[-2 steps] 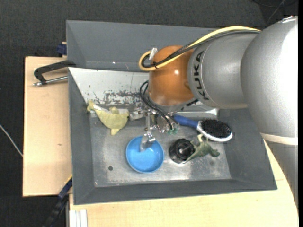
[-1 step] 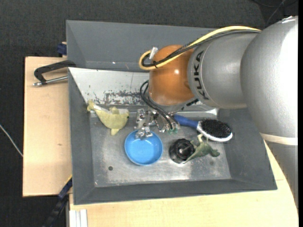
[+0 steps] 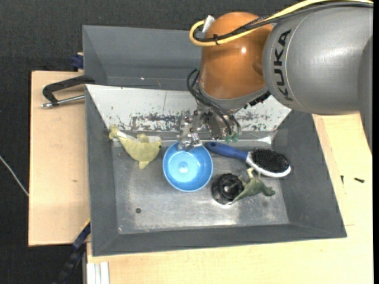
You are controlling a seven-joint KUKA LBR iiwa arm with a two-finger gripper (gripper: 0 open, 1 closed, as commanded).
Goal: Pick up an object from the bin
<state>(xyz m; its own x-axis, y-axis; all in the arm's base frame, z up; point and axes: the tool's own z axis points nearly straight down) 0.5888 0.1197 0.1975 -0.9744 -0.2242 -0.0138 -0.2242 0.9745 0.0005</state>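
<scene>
Gripper is at the far rim of the blue bowl; can't tell how far the jaws are open or whether they hold anything. Bowl is probably light, stiff, slick plastic (may skid), so pinch the rim. Hairbrush is just right of the bowl, yellow toy left.

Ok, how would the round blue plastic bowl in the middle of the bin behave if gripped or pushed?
The round blue plastic bowl looks thin-walled and hollow, so it is probably light and stiff. Its glossy surface may be slippery. It seems to sit mouth up, so it is unlikely to roll, though a push at its rim, where the gripper hangs, could tip it.
</scene>
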